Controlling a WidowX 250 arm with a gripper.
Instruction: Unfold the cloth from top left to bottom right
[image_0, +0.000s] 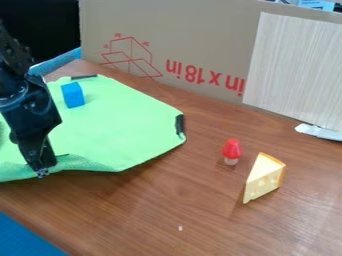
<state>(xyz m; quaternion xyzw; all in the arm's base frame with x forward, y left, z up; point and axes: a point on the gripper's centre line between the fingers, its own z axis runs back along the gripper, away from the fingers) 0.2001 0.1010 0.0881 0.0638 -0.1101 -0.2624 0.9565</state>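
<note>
Table (167, 205): brown, across bottom of frame, under everything below.
Gripper (43, 172): lower left, pointing down at near edge of cloth (113, 130); can't tell how far open or whether gripping cloth.
Cheese wedge (264, 177): lower right, upright.
Cloth: green, left side, spread mostly flat, rumpled along near edge.
Red-topped toy (231, 151): right of center, near cheese wedge.
Blue block (73, 95): upper left, on cloth.
Cardboard (194, 35): standing behind, across top.

My gripper (43, 172) is black. I see lime-green cloth (113, 125), a blue cube (73, 95), a red mushroom (231, 150) with pale stem, yellow cheese (264, 176) edged orange, brown grained table (167, 200), tan cardboard (194, 30) with red markings.
</note>
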